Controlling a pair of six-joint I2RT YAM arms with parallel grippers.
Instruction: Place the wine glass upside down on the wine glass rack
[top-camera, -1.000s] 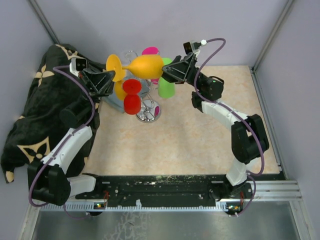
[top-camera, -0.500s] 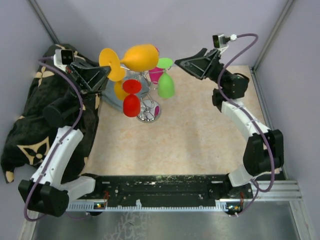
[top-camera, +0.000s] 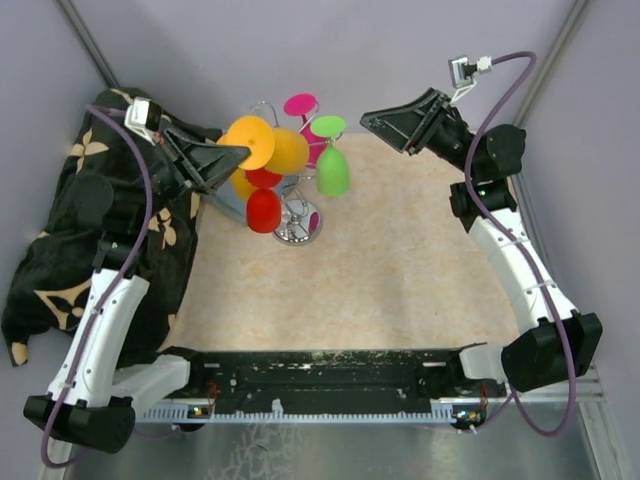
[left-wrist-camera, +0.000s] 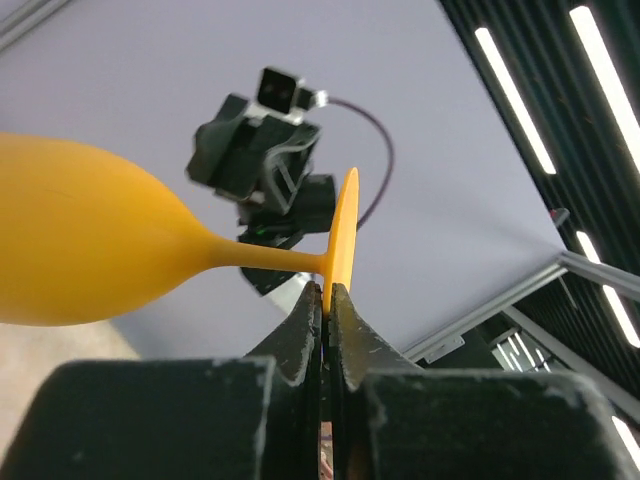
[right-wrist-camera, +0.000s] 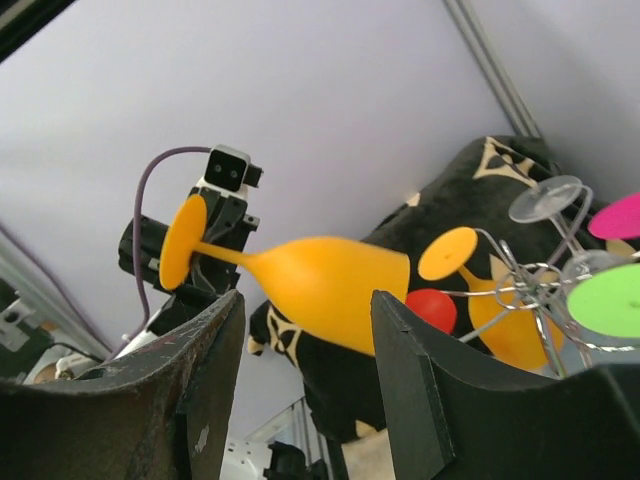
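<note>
The orange wine glass (top-camera: 285, 150) lies roughly on its side in the air above the wine glass rack (top-camera: 292, 230), its round foot (top-camera: 248, 142) toward the left. My left gripper (top-camera: 228, 160) is shut on the rim of that foot (left-wrist-camera: 345, 225), with the bowl (left-wrist-camera: 80, 250) sticking out sideways. My right gripper (top-camera: 378, 122) hangs open to the right of the rack, apart from the glass. From the right wrist, the glass (right-wrist-camera: 325, 285) shows beyond the open fingers (right-wrist-camera: 215, 380). The rack's wire arms (right-wrist-camera: 540, 280) carry red (top-camera: 263, 208), green (top-camera: 333, 172), magenta (top-camera: 300, 103) and another orange glass (top-camera: 240, 185).
A black cloth with a beige pattern (top-camera: 70, 230) is heaped along the left side behind the left arm. A clear glass foot (right-wrist-camera: 545, 198) shows at the top of the rack. Grey walls close the back and both sides.
The right gripper has let go of the orange bowl and drawn back up and to the right. The left arm, still pinching the foot, has turned the glass above the rack.
</note>
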